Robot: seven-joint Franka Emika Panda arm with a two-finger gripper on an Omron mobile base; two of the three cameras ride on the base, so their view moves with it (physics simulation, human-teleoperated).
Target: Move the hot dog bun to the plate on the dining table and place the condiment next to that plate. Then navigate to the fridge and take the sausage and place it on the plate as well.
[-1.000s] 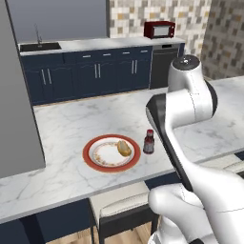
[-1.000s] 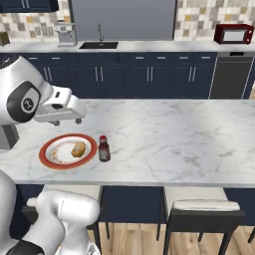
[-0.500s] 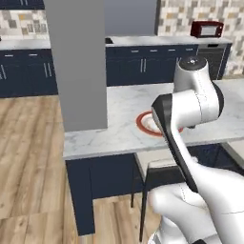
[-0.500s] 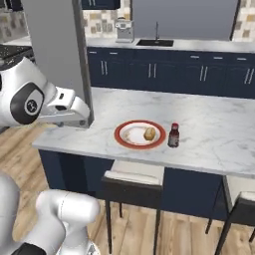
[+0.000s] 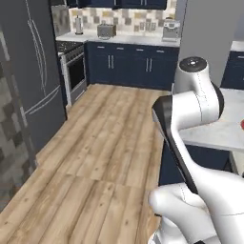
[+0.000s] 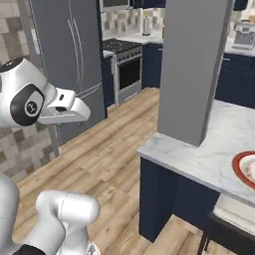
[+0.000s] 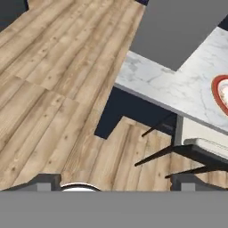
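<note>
My end effector is spread wide and empty above the wooden floor; the plate sits on the tabletop up to its right.

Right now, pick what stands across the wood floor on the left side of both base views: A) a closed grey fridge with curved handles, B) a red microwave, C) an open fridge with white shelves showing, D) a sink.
A: the fridge stands tall and grey with its doors shut, long curved handles down the front.
</note>
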